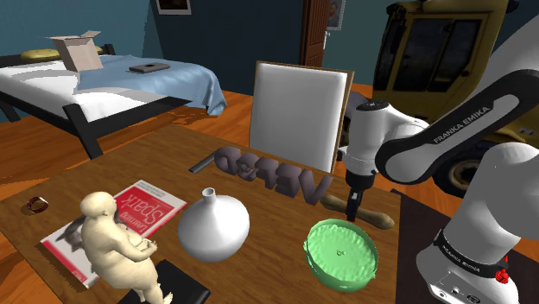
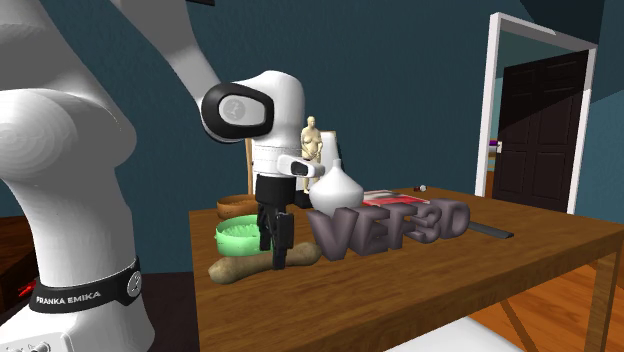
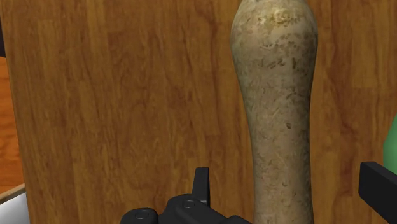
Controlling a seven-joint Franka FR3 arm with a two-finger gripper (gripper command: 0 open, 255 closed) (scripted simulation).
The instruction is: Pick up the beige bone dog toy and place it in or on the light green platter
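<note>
Two stages to reckon with, grasp and transfer; neither complete.

Note the bone [image 1: 377, 218] lying flat on the bench [image 1: 155, 160], near the edge closest to the stand, just beside the platter [image 1: 313, 250] but apart from it. Not lifted, not gripped.

Note the tool [image 1: 352, 208] lowered upright over the bone's middle, fingers apart and set to either side of the shaft. Compare the wrist view: bone [image 3: 277, 114] running lengthwise between the two fingers [image 3: 201, 184] of the tool [image 3: 290, 184], with bare bench [image 3: 127, 95] on each side of the shaft. No contact, so nothing held.

See also the second exterior view: tool [image 2: 272, 252] down at the level of the bone [image 2: 235, 267], fingertips close to the bench [image 2: 540, 240], with the platter [image 2: 236, 236] just behind, light green and holding nothing.

Judged state: approach and alignment done, or nearly so.

Left to do:
- closing on the shaft
- lifting clear of the bench
- a short carry across to the platter
- release in or on it

Further out, for orientation only: grey block letters [image 1: 272, 175] behind the tool, a white vase [image 1: 213, 226] beyond the platter, then a pale figurine [image 1: 117, 246] beside a red magazine [image 1: 147, 210]. All well apart from the likely path of the carry.
</note>
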